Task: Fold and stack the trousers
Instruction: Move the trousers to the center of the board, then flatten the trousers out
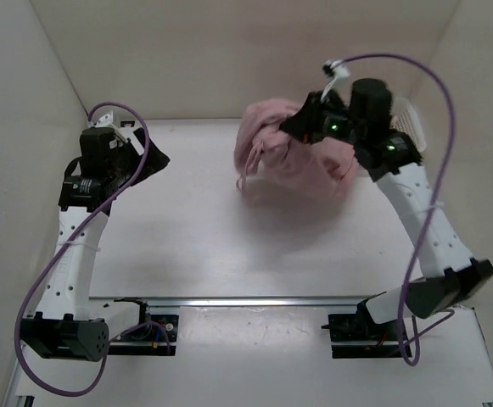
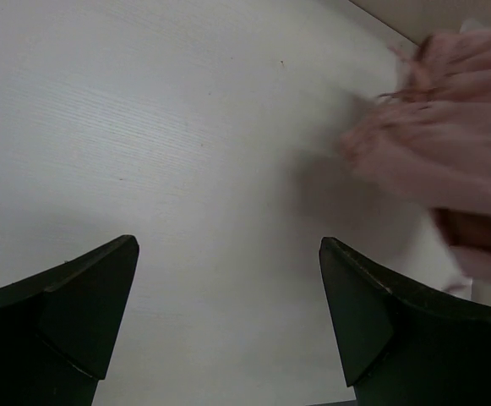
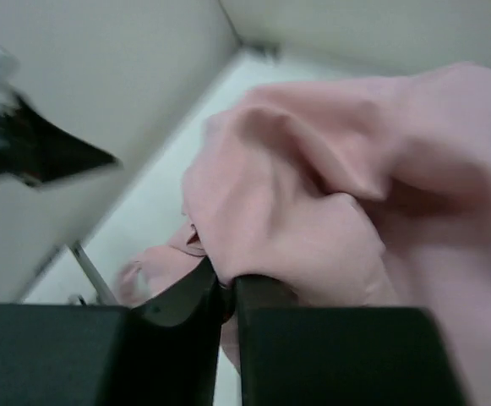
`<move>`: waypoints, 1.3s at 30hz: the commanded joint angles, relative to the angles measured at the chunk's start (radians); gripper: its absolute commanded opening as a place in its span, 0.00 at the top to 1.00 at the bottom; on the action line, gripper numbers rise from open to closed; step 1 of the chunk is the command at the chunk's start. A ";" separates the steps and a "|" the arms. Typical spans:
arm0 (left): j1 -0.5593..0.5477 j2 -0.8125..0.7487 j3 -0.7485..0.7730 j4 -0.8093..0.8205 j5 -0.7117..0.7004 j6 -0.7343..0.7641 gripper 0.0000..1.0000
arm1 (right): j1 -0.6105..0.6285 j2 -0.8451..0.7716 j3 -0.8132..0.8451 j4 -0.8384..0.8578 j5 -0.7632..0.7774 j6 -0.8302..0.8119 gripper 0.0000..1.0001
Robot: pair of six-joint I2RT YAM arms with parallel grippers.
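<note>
The dusty-pink trousers (image 1: pixel 284 157) hang in a crumpled bunch at the back middle of the table, lifted above the surface with a shadow beneath. My right gripper (image 1: pixel 295 125) is shut on a fold of the trousers (image 3: pixel 313 220); its jaws pinch the cloth at the top of the bunch (image 3: pixel 228 283). My left gripper (image 1: pixel 154 158) is open and empty at the back left, high over the bare table. The trousers (image 2: pixel 448 152) show at the right edge of the left wrist view, apart from the open left gripper (image 2: pixel 228 288). A drawstring dangles at the left of the bunch.
White walls enclose the table on the left, back and right. A white ribbed object (image 1: pixel 409 119) stands at the back right behind the right arm. Purple cables (image 1: pixel 424 85) loop from both arms. A metal rail (image 1: pixel 246 301) runs along the near edge.
</note>
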 commanded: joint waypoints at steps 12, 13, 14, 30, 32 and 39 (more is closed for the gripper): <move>-0.177 0.029 -0.123 -0.024 0.055 0.025 0.00 | -0.128 -0.170 -0.428 -0.243 0.350 0.047 0.00; -0.209 0.092 -0.113 -0.024 0.015 0.025 0.00 | -0.158 -0.199 -0.536 -0.243 0.350 0.065 0.00; -0.233 0.129 -0.113 -0.024 -0.025 0.016 0.00 | -0.194 -0.242 -0.586 -0.231 0.324 0.099 0.00; -0.090 0.823 0.268 0.005 -0.027 -0.122 0.00 | -0.138 -0.125 -0.936 -0.054 0.051 0.178 0.00; -0.099 0.899 0.332 0.005 -0.027 -0.123 0.00 | -0.108 -0.094 -0.948 -0.025 0.041 0.187 0.00; -0.019 1.022 0.433 0.005 0.094 -0.015 0.39 | 0.047 0.102 -0.858 0.016 0.152 0.242 0.05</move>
